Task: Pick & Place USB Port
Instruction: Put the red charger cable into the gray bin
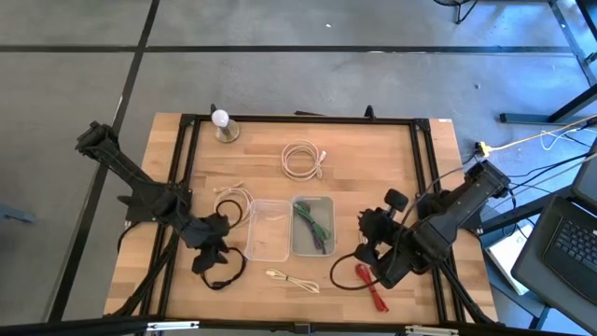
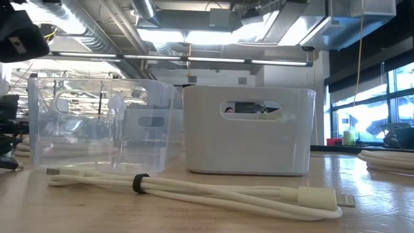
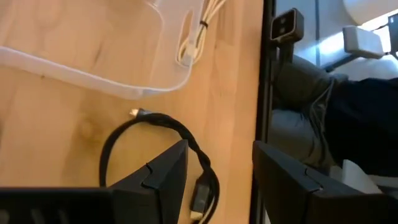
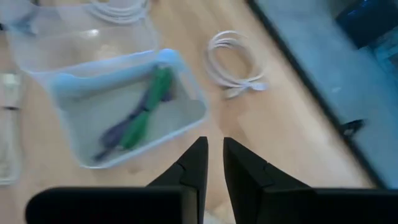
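Lying under the open left gripper [image 3: 217, 180]: black cable [image 3: 155, 124].

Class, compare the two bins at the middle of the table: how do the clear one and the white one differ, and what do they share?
The clear plastic bin is see-through; the white plastic bin is frosted and opaque.

The clear plastic bin looks empty of cables, while the white plastic bin holds a green cable and a purple cable.

In the high view, the clear bin lies nearer the left arm, the white bin nearer the right.

Both stand upright, side by side, with cut-out handles.

Green and apparently purple cables [image 1: 314, 224] fill the white bin [image 1: 326, 201].
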Available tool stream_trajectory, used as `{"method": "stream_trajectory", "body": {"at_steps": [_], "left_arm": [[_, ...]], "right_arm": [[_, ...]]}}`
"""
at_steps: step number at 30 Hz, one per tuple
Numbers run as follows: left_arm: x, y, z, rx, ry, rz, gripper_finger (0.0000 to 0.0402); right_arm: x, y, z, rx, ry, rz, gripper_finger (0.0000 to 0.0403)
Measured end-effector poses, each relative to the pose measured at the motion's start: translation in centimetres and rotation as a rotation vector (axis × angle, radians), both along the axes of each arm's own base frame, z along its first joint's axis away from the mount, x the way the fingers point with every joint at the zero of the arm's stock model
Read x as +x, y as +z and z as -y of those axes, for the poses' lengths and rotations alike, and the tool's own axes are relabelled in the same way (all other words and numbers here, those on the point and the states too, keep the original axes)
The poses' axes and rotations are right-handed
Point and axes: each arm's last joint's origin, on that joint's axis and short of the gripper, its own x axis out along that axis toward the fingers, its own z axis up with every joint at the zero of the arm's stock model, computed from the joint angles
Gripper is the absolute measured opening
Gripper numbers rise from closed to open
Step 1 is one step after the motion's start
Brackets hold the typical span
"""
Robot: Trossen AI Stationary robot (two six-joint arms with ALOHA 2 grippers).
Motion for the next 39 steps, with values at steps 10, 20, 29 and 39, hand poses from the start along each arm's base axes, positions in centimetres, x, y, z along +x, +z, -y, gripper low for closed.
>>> {"method": "stream_trajectory", "body": {"at_steps": [10,20,29,39], "left_arm": [[0.8,1.4,-1.0,0.184,-0.021,0.261,0.0173],[1.6,4.4,-2.9,0.625,0.036,0.642,0.0173],[1.5,6.8,-3.3,0.764,0.046,0.853,0.0173],[1.2,7.2,-3.4,0.767,0.048,0.878,0.0173]], "right_arm": [[1.9,0.3,-5.1,0.376,0.310,0.105,0.0053],[4.0,-5.0,-9.7,0.441,0.340,0.024,0.0053],[3.8,-11.1,-10.1,0.576,-0.007,-0.358,0.0093],[2.0,-12.1,-8.8,0.506,-0.385,-0.432,0.0183]]}}
